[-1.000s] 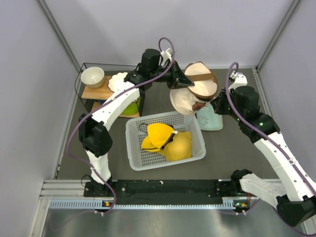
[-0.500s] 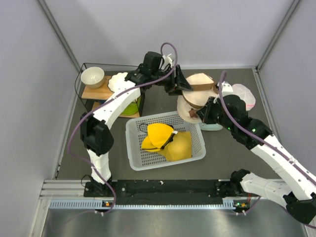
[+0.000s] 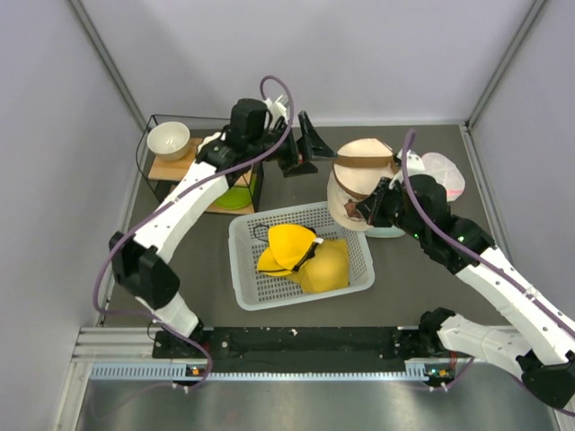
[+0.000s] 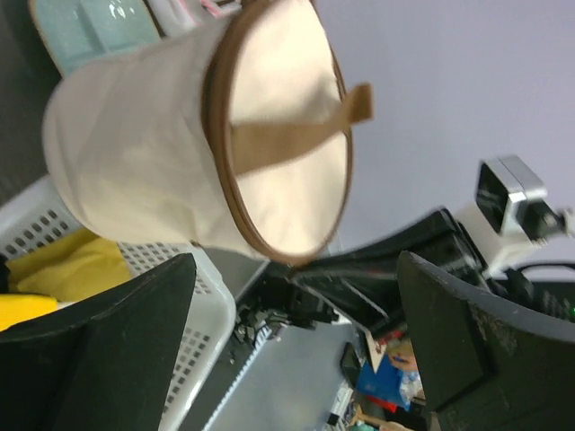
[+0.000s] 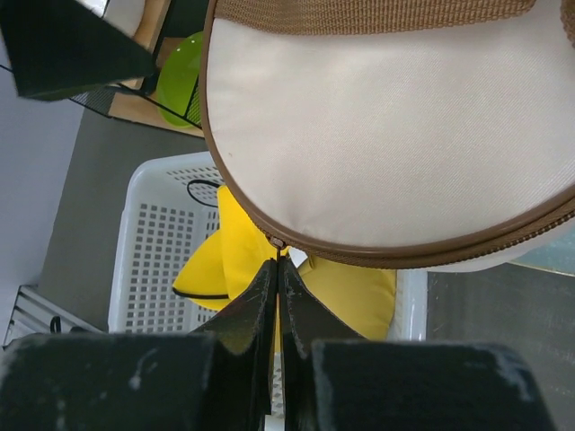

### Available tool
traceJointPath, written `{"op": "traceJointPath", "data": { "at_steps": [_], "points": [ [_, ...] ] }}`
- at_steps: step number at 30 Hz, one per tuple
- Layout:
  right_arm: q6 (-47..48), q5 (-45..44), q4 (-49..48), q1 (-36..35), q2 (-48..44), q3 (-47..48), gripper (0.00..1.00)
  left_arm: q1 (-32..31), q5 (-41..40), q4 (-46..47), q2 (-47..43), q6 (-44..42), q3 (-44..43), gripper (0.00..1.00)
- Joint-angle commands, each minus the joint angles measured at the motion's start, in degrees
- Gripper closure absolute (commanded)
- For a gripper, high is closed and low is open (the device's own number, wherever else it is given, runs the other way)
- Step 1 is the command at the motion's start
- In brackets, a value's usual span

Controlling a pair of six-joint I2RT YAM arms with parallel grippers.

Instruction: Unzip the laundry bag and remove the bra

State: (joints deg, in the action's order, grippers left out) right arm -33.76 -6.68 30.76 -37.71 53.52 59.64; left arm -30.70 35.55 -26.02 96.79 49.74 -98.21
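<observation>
The cream laundry bag (image 3: 359,175) with its brown strap and trim stands at the far right corner of the basket; its round end fills the right wrist view (image 5: 386,126). My right gripper (image 3: 370,199) is shut on the small zipper pull (image 5: 278,242) at the bag's brown zip trim, with the fingertips (image 5: 277,262) pressed together. My left gripper (image 3: 304,153) hangs open to the left of the bag, apart from it, and nothing is between its fingers (image 4: 296,269). The bag (image 4: 162,162) lies ahead of those fingers. The bra is in the basket.
A white lattice basket (image 3: 247,269) holds a yellow padded garment (image 3: 305,256) just in front of the bag. A wire shelf at the back left carries a white bowl (image 3: 168,139) and a green item (image 3: 235,193). A mint container (image 3: 391,223) and a pale pouch (image 3: 445,175) lie beside the bag.
My left gripper has opened, let go of the bag's top and drawn back to the left. The bag has settled upright, and my right gripper has moved left with the zipper pull.
</observation>
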Motion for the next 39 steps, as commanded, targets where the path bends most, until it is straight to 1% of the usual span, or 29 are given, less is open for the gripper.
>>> {"op": "traceJointPath", "data": {
  "at_steps": [1,2,5,8,12,14,16,18,19,20,21,23,24,29,31,33,34,35,37,39],
  "points": [
    [-1.0,-0.9,-2.1,-0.5,-1.2,-0.1,1.00,-1.2,1.6,8.8,-7.2,4.4,7.3,0.01],
    [-1.0,-1.0,-2.1,-0.5,-1.1,0.0,1.00,-2.2,1.4,10.3,-8.4,6.3,10.4,0.01],
    [-0.2,-0.5,-2.1,-0.5,-0.6,0.3,1.00,-4.4,0.8,15.0,-8.1,9.2,13.5,0.01],
    [0.2,-0.1,-2.0,-0.6,-0.2,0.5,1.00,-5.3,3.0,15.7,-5.2,9.5,11.6,0.02],
    [0.3,0.1,-2.1,-0.6,-0.3,0.5,1.00,-5.7,0.8,16.3,-3.5,10.1,11.2,0.04],
    [0.6,0.2,-2.1,-0.5,-0.3,0.3,1.00,-5.9,1.2,17.2,-2.1,10.9,11.0,0.08],
    [0.7,0.3,-2.1,-0.6,-0.3,0.3,1.00,-6.2,1.4,17.6,-0.7,11.1,10.6,0.09],
    [0.9,0.4,-2.1,-0.6,-0.1,0.2,1.00,-6.3,1.9,17.6,0.4,11.2,10.0,0.15],
    [1.0,0.3,-2.1,-0.5,-0.1,0.2,1.00,-6.3,1.9,17.6,1.0,11.3,9.4,0.19],
    [1.1,0.3,-2.0,-0.6,0.0,0.2,1.00,-6.3,1.7,17.4,1.3,11.2,9.1,0.27],
    [1.9,0.4,-2.1,-0.6,-0.3,0.1,1.00,-6.2,1.4,17.1,1.5,10.9,8.5,0.46],
    [3.5,0.4,-2.0,-0.5,-1.0,0.0,1.00,-5.9,1.5,16.5,1.7,10.1,7.7,0.74],
    [5.4,-0.1,-1.8,-0.5,-2.4,-0.2,1.00,-5.3,2.4,15.7,1.9,9.7,6.8,1.00],
    [12.9,-7.4,1.9,-0.4,-5.1,-0.7,1.00,-2.1,6.7,14.9,2.1,7.4,6.1,1.00],
    [15.5,-10.5,4.1,0.9,-5.7,-2.0,1.00,-0.5,8.9,14.1,2.0,6.6,5.2,1.00],
    [15.8,-10.4,4.9,5.9,-6.5,-2.9,1.00,0.5,10.3,12.9,2.3,5.5,3.5,1.00],
    [15.5,-8.7,5.0,7.8,-8.0,-3.6,1.00,0.8,11.2,12.0,2.4,3.6,2.5,1.00],
    [15.2,-7.9,4.9,11.3,-8.7,-3.8,1.00,0.9,11.6,9.2,2.8,2.4,1.6,1.00],
    [14.8,-6.4,4.6,13.1,-9.8,-3.5,1.00,1.0,12.9,6.6,4.1,-1.0,-1.7,1.00],
    [14.8,-4.8,4.1,13.4,-9.7,-2.8,1.00,1.0,13.7,4.1,5.2,-2.6,-4.6,1.00]
  ]
}}
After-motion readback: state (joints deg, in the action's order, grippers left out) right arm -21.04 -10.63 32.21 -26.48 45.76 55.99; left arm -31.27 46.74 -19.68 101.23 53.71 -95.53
